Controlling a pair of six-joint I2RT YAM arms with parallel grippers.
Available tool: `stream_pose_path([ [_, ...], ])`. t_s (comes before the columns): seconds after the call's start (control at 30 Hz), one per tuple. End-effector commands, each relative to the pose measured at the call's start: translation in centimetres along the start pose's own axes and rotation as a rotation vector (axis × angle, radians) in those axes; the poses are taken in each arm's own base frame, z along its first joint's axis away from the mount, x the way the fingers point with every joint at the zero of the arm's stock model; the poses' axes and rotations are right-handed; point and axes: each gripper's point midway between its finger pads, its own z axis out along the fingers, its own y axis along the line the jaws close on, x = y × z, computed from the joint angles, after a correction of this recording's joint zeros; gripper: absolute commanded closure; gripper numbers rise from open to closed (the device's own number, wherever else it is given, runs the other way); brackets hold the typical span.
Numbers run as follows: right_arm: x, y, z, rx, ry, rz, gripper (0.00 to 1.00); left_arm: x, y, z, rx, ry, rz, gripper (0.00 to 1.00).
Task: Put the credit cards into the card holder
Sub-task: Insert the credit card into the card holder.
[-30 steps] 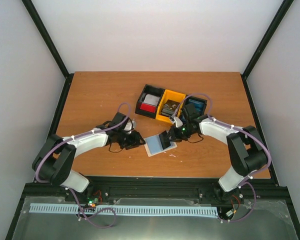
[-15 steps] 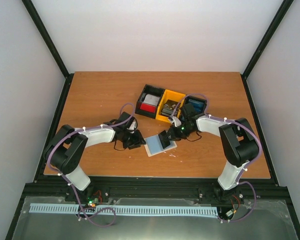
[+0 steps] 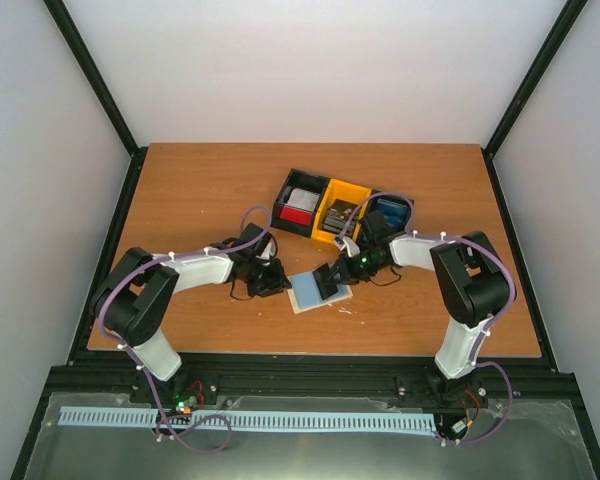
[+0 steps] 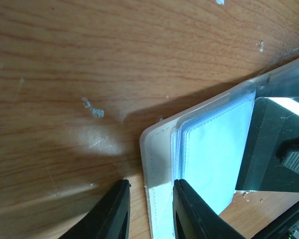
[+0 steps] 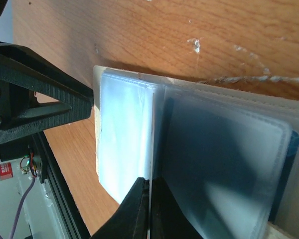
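**Fig.** The left gripper (image 4: 152,191) has its fingers part-way apart. They straddle the stitched border of the small, flat, beige folding card holder (image 4: 157,164), which lies open on the brown wooden table (image 4: 89,59). We cannot tell whether either finger touches it. Just beyond these fingertips lie the holder's clear plastic sleeves.

Farther ahead, the right gripper (image 5: 149,184) has its fingers pressed together on the edge of a thin dark leaf (image 4: 266,139), tilted up off the holder. We judge this leaf to be one of the sleeves.

Well beyond both grippers, the black-and-yellow three-compartment plastic tray (image 3: 329,237) holds the credit cards, a small stack per compartment: silver-and-red (image 3: 300,205), dark grey (image 3: 340,215) and pale blue (image 3: 390,213).

We expect the holder to be light, limp and apt to slide, so it wants pinning at its border. The cards look stiff, thin and slick, and are best taken by a short edge.
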Motion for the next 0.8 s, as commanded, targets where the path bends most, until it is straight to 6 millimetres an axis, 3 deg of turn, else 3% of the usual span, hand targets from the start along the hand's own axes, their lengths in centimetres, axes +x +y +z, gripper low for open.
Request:
stream_pose_path([
  [0.0,0.6,-0.1,0.5,-0.041,0.007,0.001,0.97,0.5,0.8,0.8,-0.057,0.014,-0.018,0.74],
  [0.43,2.0,0.2,1.2,-0.098,-0.036,0.069,0.97,0.8,1.1,1.3,-0.076,0.022,-0.026,0.82],
  [0.77,1.6,0.3,1.8,-0.112,-0.049,0.063,0.97,1.1,1.4,1.5,-0.092,0.027,-0.024,0.88],
])
